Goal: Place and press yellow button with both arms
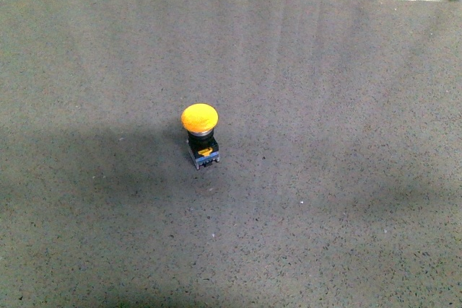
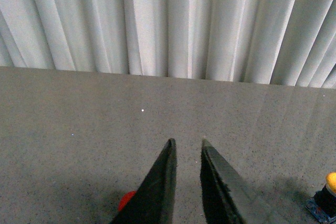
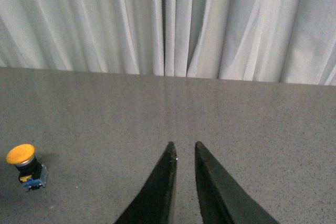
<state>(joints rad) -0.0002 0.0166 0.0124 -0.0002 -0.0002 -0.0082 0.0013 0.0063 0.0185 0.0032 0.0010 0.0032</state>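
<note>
A yellow button (image 1: 199, 118) stands upright at the centre of a grey bench (image 1: 346, 106). The left gripper (image 2: 188, 148) and right gripper (image 3: 184, 148) are each slightly parted, holding nothing.

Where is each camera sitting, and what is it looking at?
Front view: on the robot's body, looking down over the grey table at the upright yellow button; no arm shows.
Left wrist view: on the left arm, looking along the left gripper toward the white curtain; button at the edge.
Right wrist view: on the right arm, looking along the right gripper toward the curtain; button off to one side.
Shared: all three show the button and table.
</note>
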